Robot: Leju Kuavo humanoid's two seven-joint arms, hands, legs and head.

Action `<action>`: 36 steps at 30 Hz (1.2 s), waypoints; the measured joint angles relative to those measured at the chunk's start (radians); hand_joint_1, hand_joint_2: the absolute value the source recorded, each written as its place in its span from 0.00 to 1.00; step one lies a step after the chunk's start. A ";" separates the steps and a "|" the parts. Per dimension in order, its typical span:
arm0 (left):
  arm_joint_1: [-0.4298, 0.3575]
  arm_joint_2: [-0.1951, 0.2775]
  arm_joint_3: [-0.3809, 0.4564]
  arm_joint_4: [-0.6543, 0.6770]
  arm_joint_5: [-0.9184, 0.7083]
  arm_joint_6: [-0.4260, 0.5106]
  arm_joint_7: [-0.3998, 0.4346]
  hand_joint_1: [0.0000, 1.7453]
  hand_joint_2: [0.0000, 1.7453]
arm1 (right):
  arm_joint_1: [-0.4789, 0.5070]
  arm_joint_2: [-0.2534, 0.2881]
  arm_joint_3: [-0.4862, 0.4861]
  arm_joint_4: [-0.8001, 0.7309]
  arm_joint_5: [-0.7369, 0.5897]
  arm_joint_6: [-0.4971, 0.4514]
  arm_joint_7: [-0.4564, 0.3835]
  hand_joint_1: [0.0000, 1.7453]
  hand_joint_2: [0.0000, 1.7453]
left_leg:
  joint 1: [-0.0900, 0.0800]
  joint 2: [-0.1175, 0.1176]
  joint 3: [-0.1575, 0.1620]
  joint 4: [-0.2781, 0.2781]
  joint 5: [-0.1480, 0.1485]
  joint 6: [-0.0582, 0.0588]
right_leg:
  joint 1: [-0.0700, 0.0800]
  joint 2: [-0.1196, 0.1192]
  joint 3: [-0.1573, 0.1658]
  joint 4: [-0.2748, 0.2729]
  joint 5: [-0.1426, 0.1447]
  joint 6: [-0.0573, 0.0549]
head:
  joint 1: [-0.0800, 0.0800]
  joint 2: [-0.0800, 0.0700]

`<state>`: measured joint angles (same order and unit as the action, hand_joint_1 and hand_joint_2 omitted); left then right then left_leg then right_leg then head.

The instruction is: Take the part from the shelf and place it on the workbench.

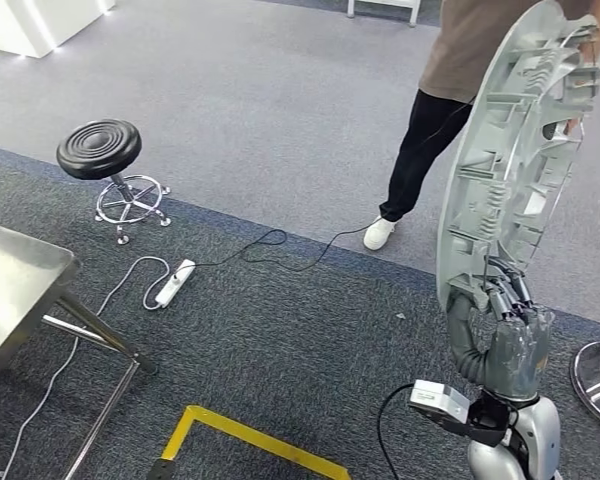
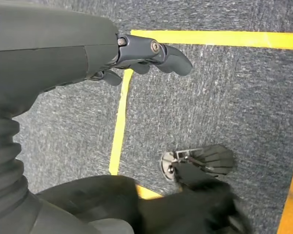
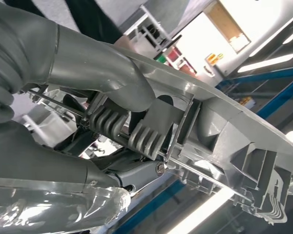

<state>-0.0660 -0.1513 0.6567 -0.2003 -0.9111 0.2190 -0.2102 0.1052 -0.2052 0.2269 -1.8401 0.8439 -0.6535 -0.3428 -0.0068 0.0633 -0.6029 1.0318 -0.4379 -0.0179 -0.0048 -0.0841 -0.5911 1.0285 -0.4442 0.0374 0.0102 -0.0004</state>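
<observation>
Part (image 1: 512,150) upright above right hand (image 1: 508,320), gripped at lower rim.

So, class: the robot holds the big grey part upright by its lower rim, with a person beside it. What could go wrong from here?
1. The right hand grips only the bottom edge of the tall part, so it may tip or slip.
2. The person touches its top and could be struck.
3. The cable and power strip lie towards the workbench: a trip risk.

Grey carpet floor (image 1: 282,90) w/ yellow tape (image 1: 259,440), black stool (image 1: 101,150), steel table (image 1: 18,280).
</observation>
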 joint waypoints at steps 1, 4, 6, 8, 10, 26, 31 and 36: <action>-0.001 0.000 0.000 0.000 0.000 0.000 0.000 0.00 1.00 | 0.000 0.000 0.000 0.000 0.000 0.000 0.000 1.00 1.00 | -0.003 0.010 0.008 -0.020 0.000 0.005 | 0.004 -0.010 0.002 0.000 -0.001 0.005 | 0.000 0.000; 0.000 0.001 0.000 0.000 0.000 -0.001 0.000 0.00 1.00 | -0.001 0.000 0.000 0.000 0.000 0.000 -0.001 1.00 1.00 | 0.000 -0.025 0.005 -0.026 0.004 0.022 | 0.002 -0.016 0.003 0.006 -0.012 0.023 | 0.003 0.000; 0.001 0.000 0.001 0.000 -0.001 -0.001 0.000 0.00 1.00 | -0.001 0.000 0.000 0.000 0.000 0.000 -0.001 1.00 1.00 | 0.005 -0.049 0.006 -0.028 0.009 0.033 | -0.003 0.033 -0.026 0.077 -0.056 0.033 | 0.008 0.000; 0.000 -0.001 0.001 0.000 -0.001 -0.002 0.000 0.00 1.00 | 0.000 -0.001 -0.001 0.000 0.000 0.000 -0.001 1.00 1.00 | 0.006 -0.073 0.005 -0.028 0.011 0.038 | -0.003 0.072 -0.087 0.210 -0.118 0.037 | 0.012 0.000; 0.001 -0.002 0.001 0.000 -0.001 -0.002 0.000 0.00 1.00 | 0.001 -0.001 -0.001 0.000 0.000 0.000 -0.001 1.00 1.00 | 0.007 -0.098 0.006 -0.028 0.011 0.038 | -0.004 0.079 -0.127 0.282 -0.132 0.038 | 0.014 0.000; 0.003 0.000 0.002 0.000 -0.002 -0.002 0.002 0.00 1.00 | 0.007 -0.001 -0.002 -0.011 -0.001 -0.002 0.001 1.00 1.00 | 0.009 -0.077 -0.145 0.256 -0.104 -0.022 | -0.013 0.053 0.007 0.001 -0.013 -0.014 | -0.002 0.000; 0.000 0.000 0.002 0.000 -0.002 -0.002 0.003 0.00 1.00 | 0.007 -0.001 -0.002 -0.014 0.000 -0.004 0.001 1.00 1.00 | -0.002 -0.011 -0.008 -0.003 0.009 0.000 | -0.002 0.008 0.017 0.003 -0.023 0.001 | -0.002 0.000; 0.003 0.001 0.003 0.000 -0.002 -0.002 0.003 0.00 1.00 | 0.008 -0.001 -0.001 -0.017 0.000 -0.005 0.000 1.00 1.00 | 0.003 -0.047 0.000 -0.028 0.009 0.028 | -0.002 0.017 0.012 0.035 -0.056 0.028 | 0.004 0.000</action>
<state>-0.0629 -0.1498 0.6593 -0.2003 -0.9134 0.2171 -0.2071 0.1132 -0.2059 0.2259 -1.8569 0.8441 -0.6587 -0.3428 -0.0034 0.0167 -0.6028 1.0042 -0.4289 0.0103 -0.0068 -0.0669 -0.5796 1.0638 -0.4998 0.0652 0.0143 -0.0004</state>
